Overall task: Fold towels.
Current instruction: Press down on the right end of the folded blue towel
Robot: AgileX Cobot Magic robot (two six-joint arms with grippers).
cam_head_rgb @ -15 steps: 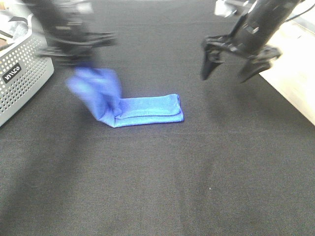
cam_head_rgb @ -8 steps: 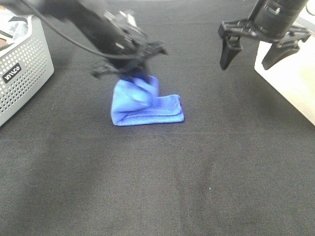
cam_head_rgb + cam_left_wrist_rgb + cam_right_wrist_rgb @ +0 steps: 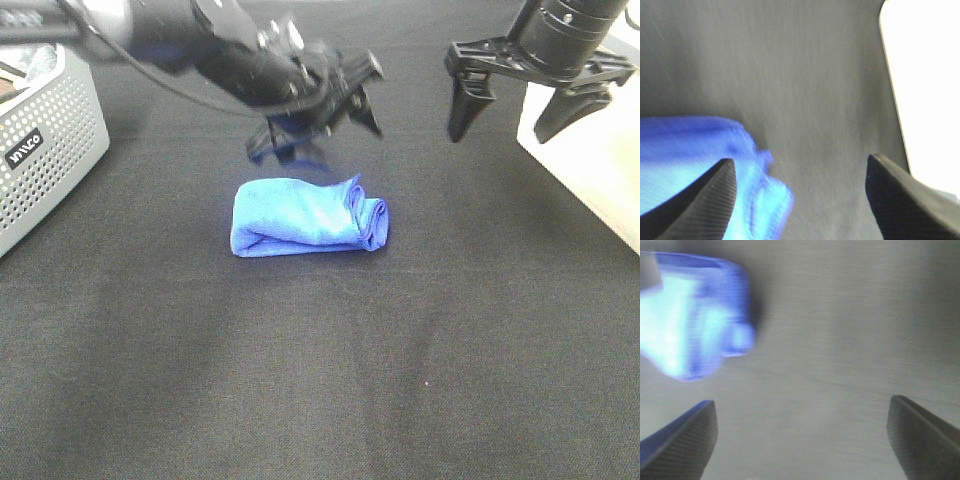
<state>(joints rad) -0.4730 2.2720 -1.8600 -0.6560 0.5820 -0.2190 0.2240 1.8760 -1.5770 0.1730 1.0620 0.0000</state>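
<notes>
Towel (image 3: 305, 215): royal-blue microfibre, folded into a short thick bundle. Stacked layers with darker stitched edges are seen at the end toward the right claw (image 3: 500, 135), where a rounded lip is raised. It is laid flat on the table (image 3: 330, 380), just below the left claw (image 3: 316, 135) and clear of it.

Left claw: jaws are spread wide and nothing is held. In the left wrist view (image 3: 801, 160), two dark ribbed fingers are seen with bare cloth between them. The towel (image 3: 690, 150) is beside one finger, blurred and partly covered by it.

Right claw: jaws are spread fully and nothing is held. It is hung above the table, well apart from the towel and on its layered-end side. In the right wrist view (image 3: 802, 402), the towel (image 3: 695, 315) is seen ahead of one finger, washed out and soft.

Table surface: black fine-weave fabric, matte.

Basket (image 3: 45, 150): grey perforated plastic with a dark label. It is to the left of both the left claw and the towel and cut off by the frame edge; its contents cannot be made out.

Tag on the towel cannot be made out. A blue patch is seen at the left claw's fingers in the high view; what it is cannot be told.
</notes>
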